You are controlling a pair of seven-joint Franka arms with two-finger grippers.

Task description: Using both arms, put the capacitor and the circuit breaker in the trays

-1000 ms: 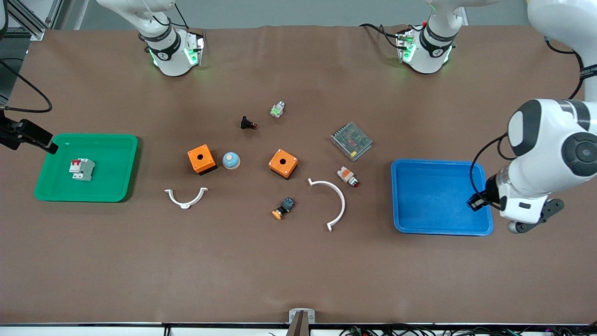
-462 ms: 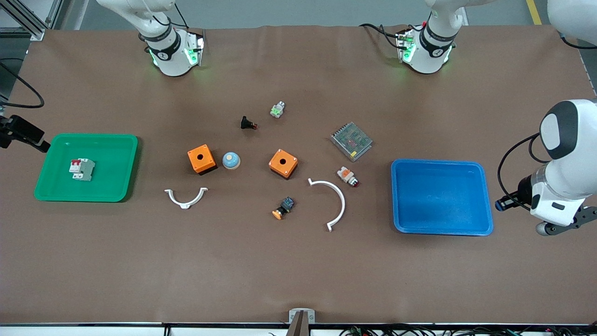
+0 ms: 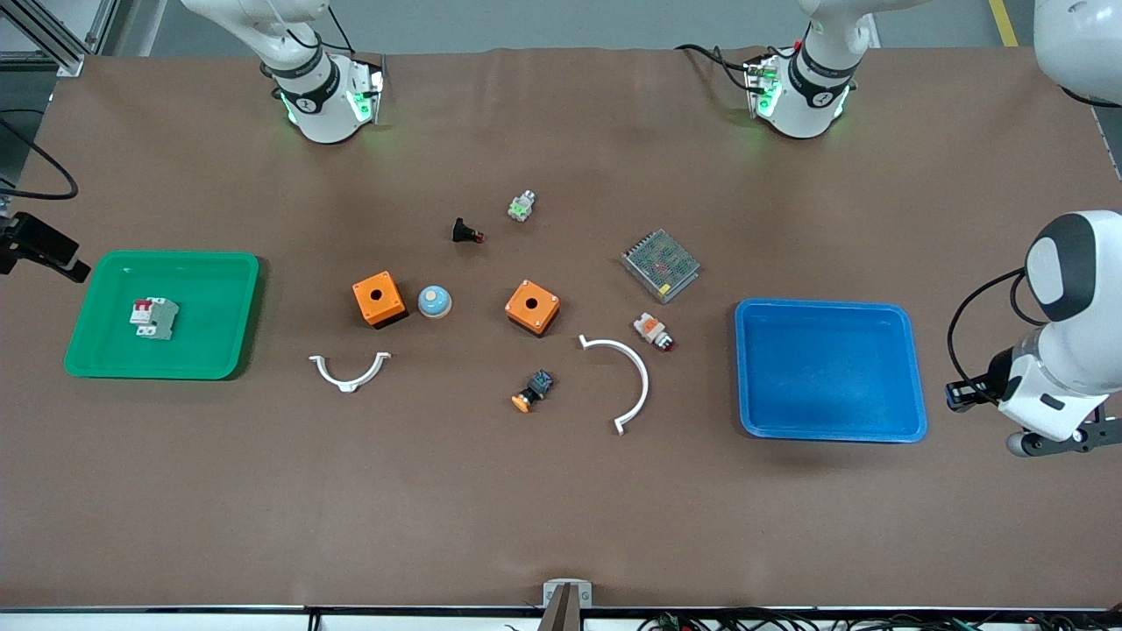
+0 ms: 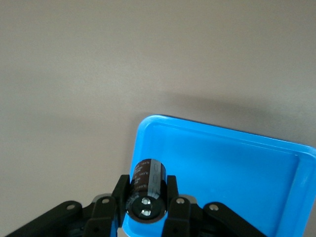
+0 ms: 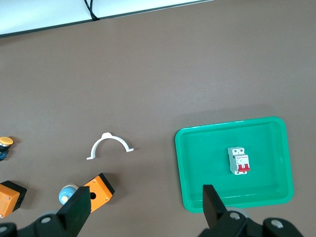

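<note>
The capacitor (image 4: 147, 190), a small black cylinder, is clamped between the fingers of my left gripper (image 4: 146, 197). It hangs over the corner rim of the blue tray (image 4: 207, 129). In the front view my left gripper (image 3: 960, 394) is up beside the blue tray (image 3: 824, 304) at the left arm's end of the table, and the capacitor is hidden there. The white-grey circuit breaker (image 3: 154, 317) with red toggles lies in the green tray (image 3: 166, 257). It also shows in the right wrist view (image 5: 239, 160). My right gripper (image 5: 144, 210) is open and empty, up beside the green tray (image 5: 227, 127).
Mid-table lie two orange boxes (image 3: 379, 299) (image 3: 532, 307), a blue dome (image 3: 434, 301), two white curved brackets (image 3: 349, 372) (image 3: 624, 379), a mesh power supply (image 3: 660, 265), a white-and-orange button (image 3: 654, 330), a black push-button (image 3: 466, 232) and an orange-capped button (image 3: 532, 391).
My left arm has swung away from the blue tray toward the left arm's end of the table. My right gripper has hardly moved.
</note>
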